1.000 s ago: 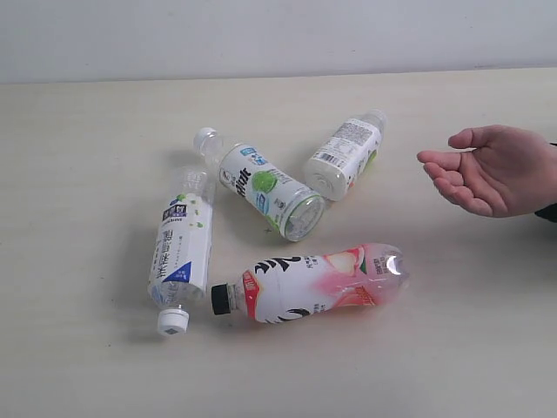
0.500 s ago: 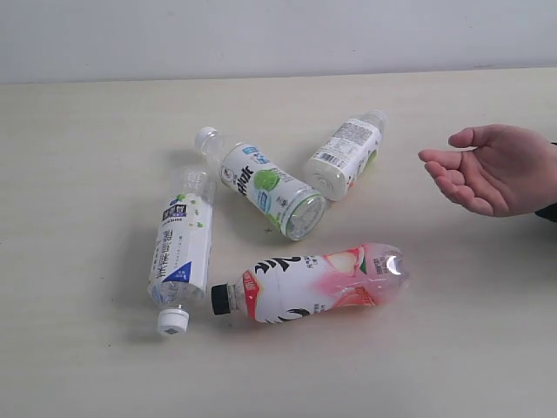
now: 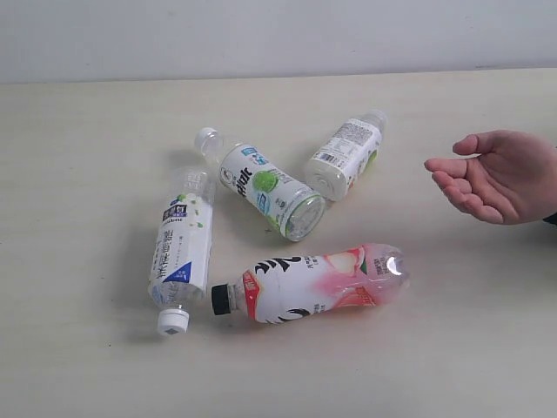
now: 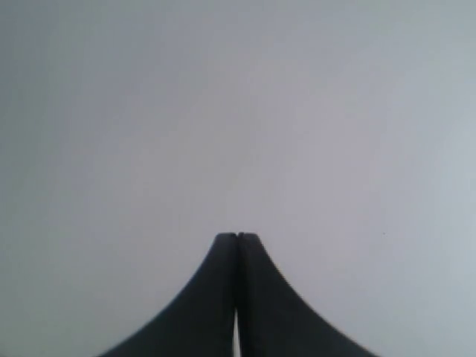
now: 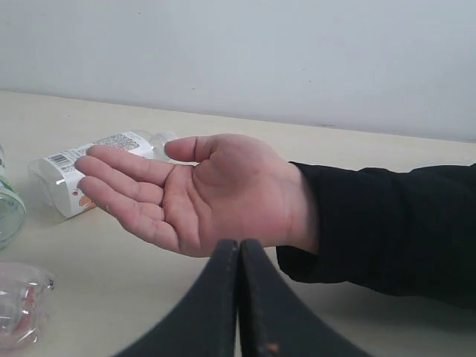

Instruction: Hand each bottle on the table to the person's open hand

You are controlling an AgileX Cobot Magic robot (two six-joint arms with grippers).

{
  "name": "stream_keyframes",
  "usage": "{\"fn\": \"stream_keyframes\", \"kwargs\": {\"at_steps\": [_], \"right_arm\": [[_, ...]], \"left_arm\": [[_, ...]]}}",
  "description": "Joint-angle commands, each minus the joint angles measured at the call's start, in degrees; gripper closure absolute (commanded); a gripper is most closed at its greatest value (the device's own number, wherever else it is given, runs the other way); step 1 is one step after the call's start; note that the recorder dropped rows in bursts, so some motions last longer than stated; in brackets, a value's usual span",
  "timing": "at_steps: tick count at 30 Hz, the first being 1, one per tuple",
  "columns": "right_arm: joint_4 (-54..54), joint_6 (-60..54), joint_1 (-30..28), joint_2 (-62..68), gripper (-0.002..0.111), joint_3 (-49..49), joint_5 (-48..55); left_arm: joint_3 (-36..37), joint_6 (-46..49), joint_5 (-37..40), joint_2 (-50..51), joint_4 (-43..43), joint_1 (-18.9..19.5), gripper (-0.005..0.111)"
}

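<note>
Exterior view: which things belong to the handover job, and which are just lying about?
Job:
pink-and-white bottle
blue-marked bottle
lime-pictured bottle
barcode-label bottle
person's open hand
table

Not the job:
dark sleeve
pale wall behind
No loose clutter shows.

A plain pale grey wall (image 3: pixel 278 35) fills the far background.

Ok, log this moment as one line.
bottles: four lying on table, none held | person's open hand: empty | left gripper: shut, empty | right gripper: shut, empty | stage: no pickup yet
</note>
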Motion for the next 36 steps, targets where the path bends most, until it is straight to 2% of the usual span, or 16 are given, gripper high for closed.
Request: {"fn": "stream_keyframes", "kwargs": {"at_steps": [1,4,7,9,11,17,20,25,28,29,32,33,35,36], "right_arm": [[-0.06,0.00,-0.28,-0.35,0.108,0.31,-0.56],[-0.06,0.00,-0.28,-0.35,0.108,0.31,-0.56],[-0.06,0.00,-0.28,-0.35,0.108,0.31,-0.56],[-0.06,0.00,-0.28,-0.35,0.108,0.31,-0.56],[-0.06,0.00,-0.28,-0.35,0.108,0.31,-0.17],[-0.06,0.00,-0.28,-0.35,0.108,0.31,-0.06],[-0.06,0.00,-0.28,-0.35,0.108,0.31,-0.06],[-0.06,0.00,-0.28,-0.35,0.108,0.31,-0.06],[-0.06,0.00,-0.28,-0.35,0.108,0.31,-0.06],[-0.06,0.00,-0.28,-0.35,0.108,0.31,-0.06],[-0.06,0.00,-0.28,-0.35,0.108,0.31,-0.06],[-0.06,0.00,-0.28,-0.35,0.108,0.31,-0.06],[-0.06,0.00,-0.28,-0.35,0.108,0.31,-0.06],[-0.06,0.00,-0.28,-0.35,0.108,0.31,-0.06]], "left_arm": [[-11.93,-0.15,9.95,17.10,6.48,0.08,0.107],[-21.92,2.83,24.34,30.64,8.19,0.08,0.107],[-31.99,6.63,42.25,44.38,7.12,-0.43,0.107],[-37.26,10.40,51.29,51.36,5.48,-2.05,0.107],[-41.25,12.62,57.04,57.39,3.57,-5.56,0.107],[-47.66,10.46,60.08,68.76,3.87,-21.30,0.107],[-51.01,5.30,61.16,74.23,8.53,-27.37,0.107],[-57.01,-1.61,66.38,83.96,16.46,-32.51,0.105],[-59.50,-2.41,68.07,88.28,16.32,-33.02,0.091],[-60.05,-2.88,68.20,89.52,16.32,-33.02,0.083],[-60.69,-4.65,67.54,92.08,16.60,-33.02,0.050],[-60.69,-6.29,66.10,93.44,18.52,-33.02,0.025],[-60.69,-9.60,65.75,95.00,21.19,-33.02,0.009],[-60.69,-10.42,65.75,95.43,22.18,-33.02,0.009]]}}
